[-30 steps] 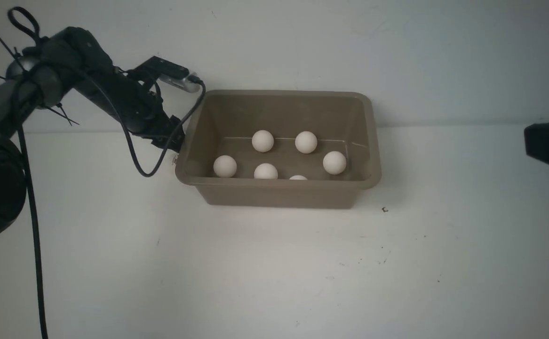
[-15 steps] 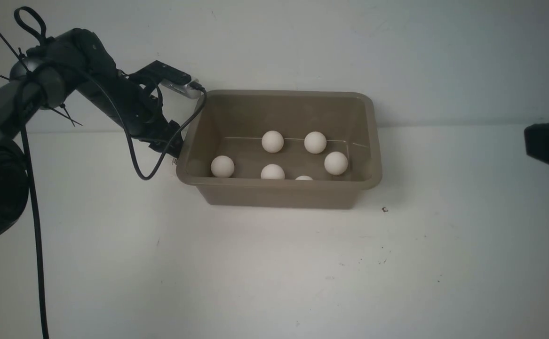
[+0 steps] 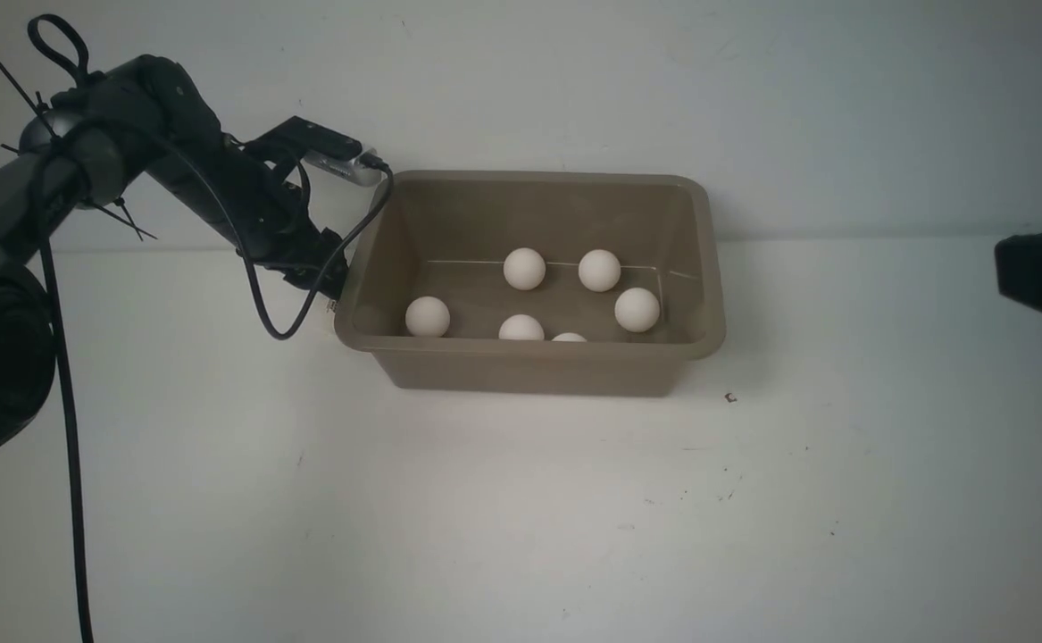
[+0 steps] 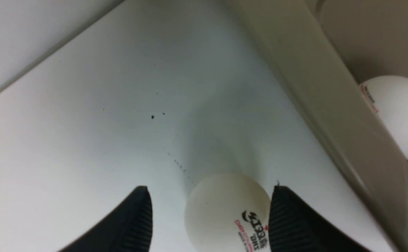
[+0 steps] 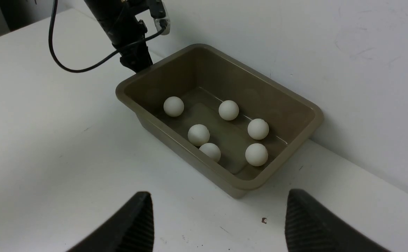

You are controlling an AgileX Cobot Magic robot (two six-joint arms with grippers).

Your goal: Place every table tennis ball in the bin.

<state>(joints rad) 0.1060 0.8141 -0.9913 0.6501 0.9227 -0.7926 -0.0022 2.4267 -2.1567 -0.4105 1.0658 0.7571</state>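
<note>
- Step in hand: grasping the last table tennis ball (image 4: 224,210), just outside the bin's (image 3: 529,371) left wall; six balls (image 5: 198,134) lie inside.
- Left gripper (image 4: 209,196): part-open astride it, touching on one side only.
- Right gripper (image 5: 217,224): wide open, empty.
- Next: I close, lift, clear the rim.

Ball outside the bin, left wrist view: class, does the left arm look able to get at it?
Probably yes: the ball sits between the left gripper's parted fingers, beside the bin wall; nothing visible blocks it.
</note>
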